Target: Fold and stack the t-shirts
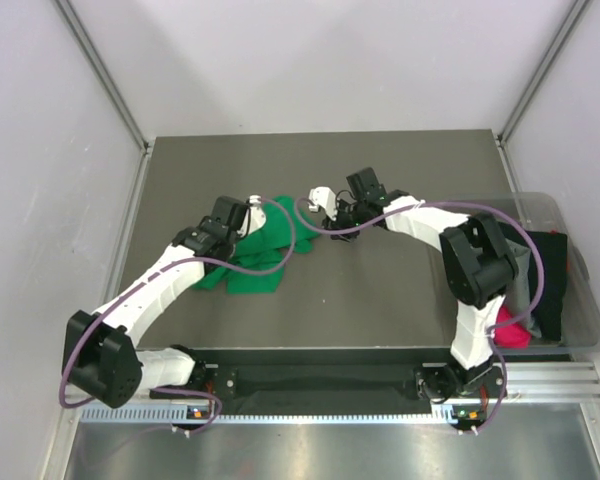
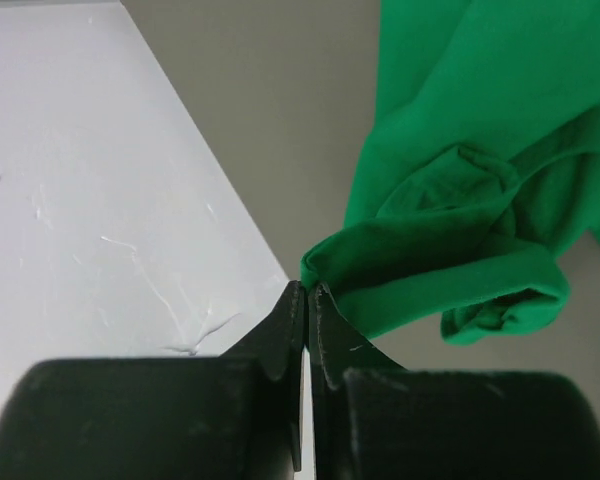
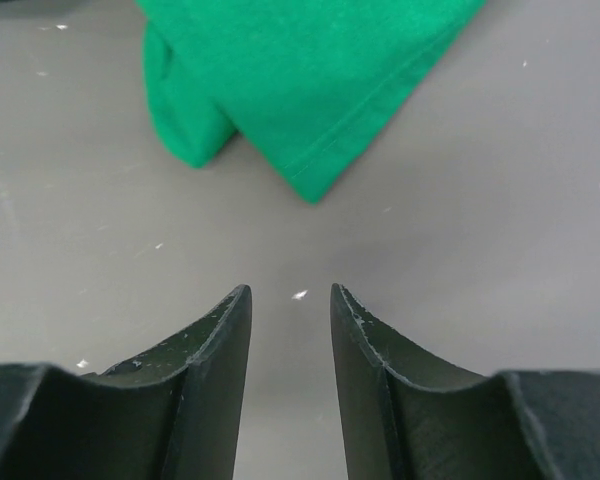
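Note:
A bright green t-shirt point(image 1: 263, 252) lies crumpled left of the table's middle. In the left wrist view the shirt point(image 2: 460, 180) hangs bunched ahead of my left gripper point(image 2: 307, 288), which is shut on an edge fold of it. From above, that left gripper point(image 1: 248, 210) sits at the shirt's upper left. My right gripper point(image 1: 326, 207) is just right of the shirt. In its own view the right gripper point(image 3: 290, 292) is open and empty over bare table, with a hemmed corner of the green shirt point(image 3: 310, 80) a short way in front.
A clear plastic bin point(image 1: 583, 310) stands at the table's right edge, holding a black t-shirt point(image 1: 548, 270), a grey one point(image 1: 521, 268) and a magenta-pink one point(image 1: 511, 330). White walls enclose the dark grey table point(image 1: 380, 290).

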Tool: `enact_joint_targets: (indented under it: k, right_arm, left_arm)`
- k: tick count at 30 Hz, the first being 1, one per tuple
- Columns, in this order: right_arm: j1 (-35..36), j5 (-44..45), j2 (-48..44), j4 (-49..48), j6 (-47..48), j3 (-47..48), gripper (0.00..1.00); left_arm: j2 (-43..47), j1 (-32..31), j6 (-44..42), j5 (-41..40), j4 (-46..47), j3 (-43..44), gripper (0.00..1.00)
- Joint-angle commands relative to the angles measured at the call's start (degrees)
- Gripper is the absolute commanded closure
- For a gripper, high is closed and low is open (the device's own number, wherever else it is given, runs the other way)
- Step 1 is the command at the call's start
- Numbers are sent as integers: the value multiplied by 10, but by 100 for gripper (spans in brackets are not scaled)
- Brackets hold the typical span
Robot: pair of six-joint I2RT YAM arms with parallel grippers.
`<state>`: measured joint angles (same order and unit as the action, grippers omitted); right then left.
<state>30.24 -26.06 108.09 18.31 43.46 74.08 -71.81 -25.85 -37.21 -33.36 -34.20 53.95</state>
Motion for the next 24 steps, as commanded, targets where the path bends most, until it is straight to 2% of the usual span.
enact_joint_targets:
  k: [1,6,18,24]
  right_arm:
    - [3,-17,21,-29,21,46,62]
    - [7,-30,69,-25,0,96,61]
    - [22,-91,144,148,33,216,61]
    - [32,-80,159,176,47,230,60]
  left_arm:
    - [1,3,41,18,46,-3,100]
    - [1,4,54,20,51,-4,100]
    - [9,12,66,5,64,-10,100]
    - [9,17,70,6,66,-9,100]
